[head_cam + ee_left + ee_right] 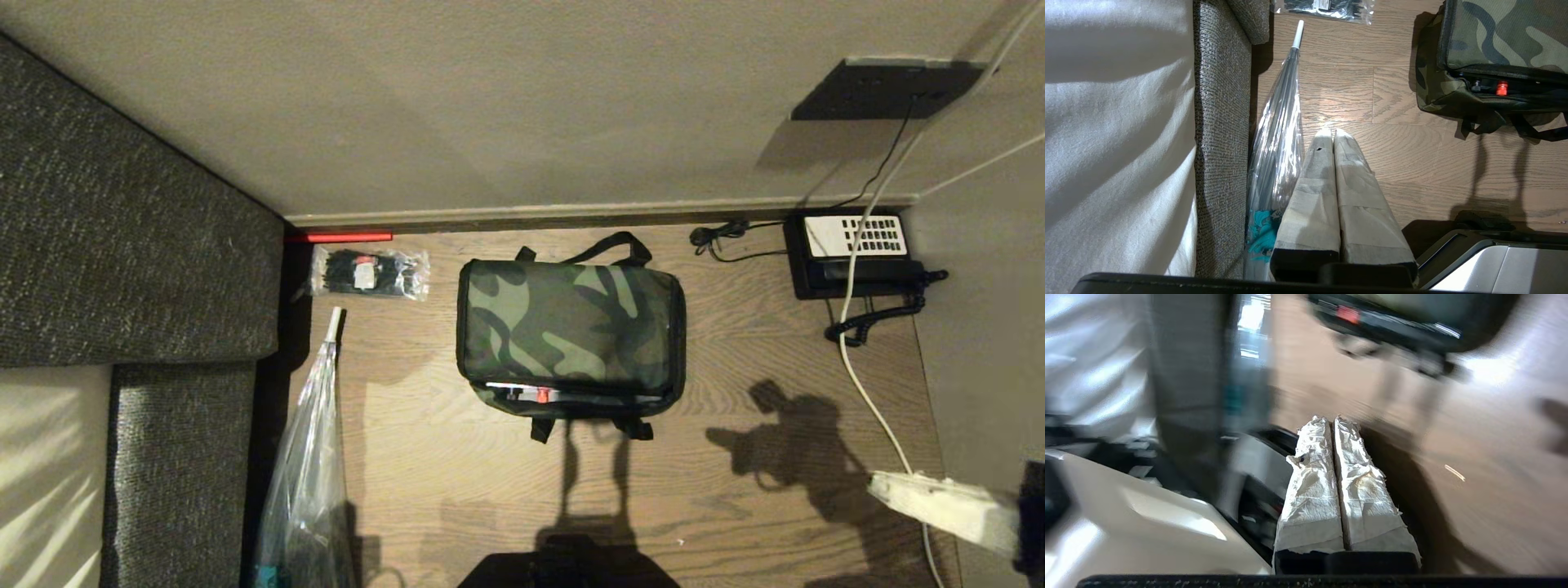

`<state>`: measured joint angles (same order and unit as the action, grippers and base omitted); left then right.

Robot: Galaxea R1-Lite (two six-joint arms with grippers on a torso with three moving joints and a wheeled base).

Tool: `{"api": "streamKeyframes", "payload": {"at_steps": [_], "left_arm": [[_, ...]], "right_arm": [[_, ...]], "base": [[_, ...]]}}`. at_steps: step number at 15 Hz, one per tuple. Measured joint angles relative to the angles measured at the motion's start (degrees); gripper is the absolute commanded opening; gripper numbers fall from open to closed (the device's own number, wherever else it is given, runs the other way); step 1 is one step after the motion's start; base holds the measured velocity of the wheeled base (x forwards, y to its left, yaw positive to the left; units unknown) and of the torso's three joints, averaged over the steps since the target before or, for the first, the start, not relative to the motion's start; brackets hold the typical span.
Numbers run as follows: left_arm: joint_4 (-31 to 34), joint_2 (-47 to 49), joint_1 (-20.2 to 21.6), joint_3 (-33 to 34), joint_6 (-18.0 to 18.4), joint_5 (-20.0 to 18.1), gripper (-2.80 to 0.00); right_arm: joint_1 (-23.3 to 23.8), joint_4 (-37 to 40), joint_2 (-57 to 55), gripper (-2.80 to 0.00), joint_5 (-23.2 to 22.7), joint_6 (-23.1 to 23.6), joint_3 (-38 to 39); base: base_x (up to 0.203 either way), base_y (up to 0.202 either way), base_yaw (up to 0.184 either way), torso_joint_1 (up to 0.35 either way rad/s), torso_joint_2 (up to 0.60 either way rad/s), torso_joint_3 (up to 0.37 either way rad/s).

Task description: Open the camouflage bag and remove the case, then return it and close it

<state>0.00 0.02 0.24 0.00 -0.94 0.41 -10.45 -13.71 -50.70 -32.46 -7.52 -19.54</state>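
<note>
Wrapped fingers (1347,163) of the left end effector (1333,134) press together, empty, over bare wood floor (1412,163), beside a folded clear umbrella (1278,122) that lies along the grey sofa (1220,122). Right end effector (1331,422) likewise has its paper-wrapped fingers (1310,490) pressed flat together with nothing between them; it hangs above the floor, short of the bag (571,327), touching nothing. In the head view a pale wrapped part at the lower right edge appears to be this right arm.

Bag sits upright mid-floor, lid down over the top, black handles showing at front and back. Along its near side the lid edge gapes slightly; a dark strip with a small red detail (541,395) shows in the slit, possibly the case, cannot confirm.

Clear packet (369,273) of black items lies left of the bag, near the wall. Black telephone (853,253) sits in the right corner, well apart from the bag.
</note>
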Motion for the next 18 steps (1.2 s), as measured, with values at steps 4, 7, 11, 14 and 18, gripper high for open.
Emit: {"api": "streamKeyframes", "payload": {"at_steps": [4,7,11,14,18], "left_arm": [[0.0,0.0,0.0,0.0,0.01,0.0,-2.8],[0.0,0.0,0.0,0.0,0.0,-0.01,-2.8],[0.01,0.0,0.0,0.0,0.0,-0.01,-2.8],[0.0,0.0,0.0,0.0,0.01,0.02,-2.8],[0.02,0.0,0.0,0.0,0.0,0.0,-2.8]], "right_arm": [[2.33,22.53,20.04,-2.8,18.37,8.57,2.39],[6.36,27.21,29.1,-2.8,25.83,11.86,8.36],[8.04,19.8,35.84,-2.8,31.08,13.16,16.02],[8.56,15.38,38.48,-2.8,31.3,13.33,18.31],[9.37,13.57,46.84,-2.8,31.41,12.51,19.21]], "base": [[0.0,0.0,0.0,0.0,0.0,0.0],[0.0,0.0,0.0,0.0,0.0,0.0],[0.0,0.0,0.0,0.0,0.0,0.0],[0.0,0.0,0.0,0.0,0.0,0.0],[0.0,0.0,0.0,0.0,0.0,0.0]]}}
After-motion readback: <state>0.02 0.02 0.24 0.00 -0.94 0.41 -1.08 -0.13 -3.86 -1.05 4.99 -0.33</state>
